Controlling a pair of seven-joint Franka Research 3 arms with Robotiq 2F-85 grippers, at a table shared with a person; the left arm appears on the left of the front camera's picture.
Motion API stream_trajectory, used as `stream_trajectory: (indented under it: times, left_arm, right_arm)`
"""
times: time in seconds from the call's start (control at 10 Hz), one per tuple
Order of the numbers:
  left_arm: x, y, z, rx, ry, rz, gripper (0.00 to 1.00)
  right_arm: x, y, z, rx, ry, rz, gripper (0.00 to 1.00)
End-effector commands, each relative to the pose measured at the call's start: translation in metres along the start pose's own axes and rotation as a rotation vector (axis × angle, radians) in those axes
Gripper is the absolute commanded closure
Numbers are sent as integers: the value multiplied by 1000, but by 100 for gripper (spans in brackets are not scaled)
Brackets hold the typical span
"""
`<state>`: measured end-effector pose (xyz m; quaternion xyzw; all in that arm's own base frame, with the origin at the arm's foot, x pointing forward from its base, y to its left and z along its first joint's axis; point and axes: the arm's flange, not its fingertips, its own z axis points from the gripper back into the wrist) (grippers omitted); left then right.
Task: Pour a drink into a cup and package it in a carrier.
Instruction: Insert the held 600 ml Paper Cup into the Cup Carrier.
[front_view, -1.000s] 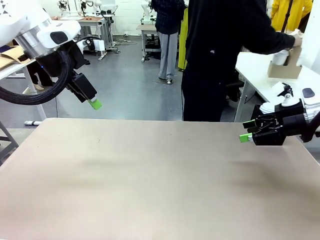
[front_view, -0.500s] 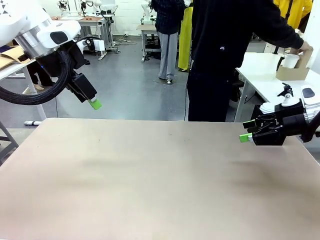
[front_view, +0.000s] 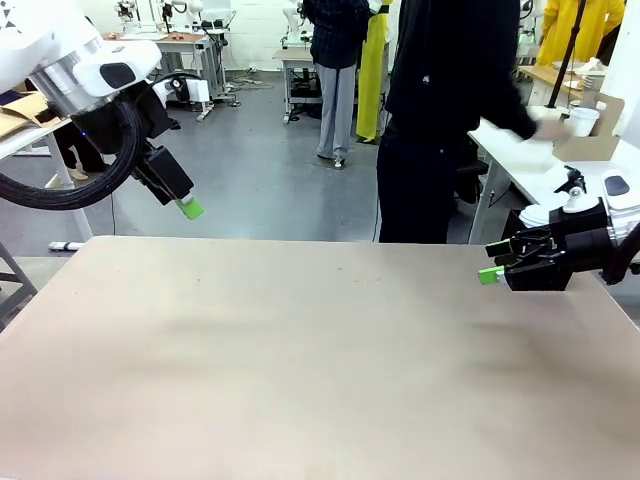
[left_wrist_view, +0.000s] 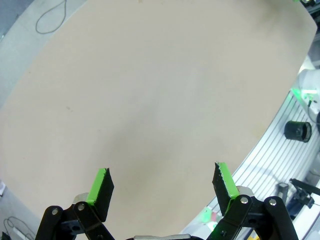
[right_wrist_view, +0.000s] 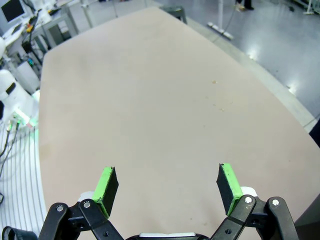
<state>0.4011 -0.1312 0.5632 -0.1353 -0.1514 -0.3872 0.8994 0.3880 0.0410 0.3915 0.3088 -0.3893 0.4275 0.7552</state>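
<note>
We see a bare beige worktop (front_view: 320, 350), matte, faint smudges near the middle. Left gripper (front_view: 188, 208) hangs above its far-left corner, jaws wide, nothing between them. Right gripper (front_view: 492, 262) sits low over the right edge, pointing inward, jaws wide, nothing held. Person in black (front_view: 450, 110) stands past the far edge, reaching toward a white side table (front_view: 520, 150). There a brown cardboard carrier (front_view: 590, 140) holds a white cup (front_view: 583, 120). Grey lab floor (front_view: 260, 170) behind.
</note>
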Motion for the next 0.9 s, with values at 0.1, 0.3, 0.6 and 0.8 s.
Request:
stream_trajectory:
  times: [0.1, 0.3, 0.6, 0.8]
  left_arm:
    - [-2, 1, 1, 4, 10, -2, 0]
    - [-2, 1, 1, 4, 10, -2, 0]
    - [-2, 1, 1, 4, 10, -2, 0]
    - [-2, 1, 1, 4, 10, -2, 0]
  right_arm:
    - [-1, -1, 3, 8, -6, 10, 0]
    - [-1, -1, 3, 8, -6, 10, 0]
    - [-1, -1, 3, 8, -6, 10, 0]
    - [-1, -1, 3, 8, -6, 10, 0]
